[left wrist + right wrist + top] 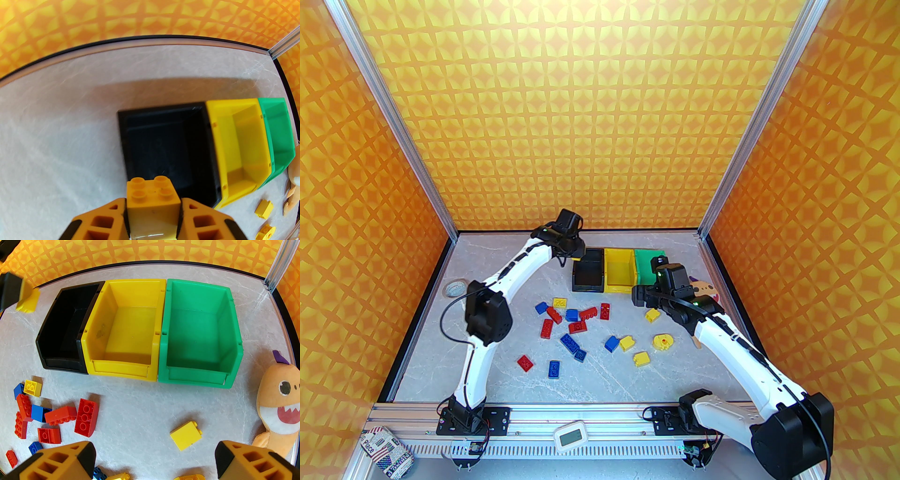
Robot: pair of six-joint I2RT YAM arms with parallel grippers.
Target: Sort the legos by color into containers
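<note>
Your left claw clamps a yellow brick, black bin just ahead, yellow bin right of it; you'd likely shift right before releasing. Your right claw gapes, a loose brick just ahead.

Three walls enclose the workspace, all papered in an orange and yellow pattern of repeating four-pointed stars: the back wall at 12 o'clock, the left wall at 9 o'clock and the right wall at 3 o'clock. Aluminium posts run up the two back corners. The tabletop is pale grey with faint white marble veining, and a black border edges it where it meets the walls. At 6 o'clock an aluminium rail runs along the near edge. The light is bright and even, strongest on the back wall's upper middle, and shadows on the table are soft.
</note>
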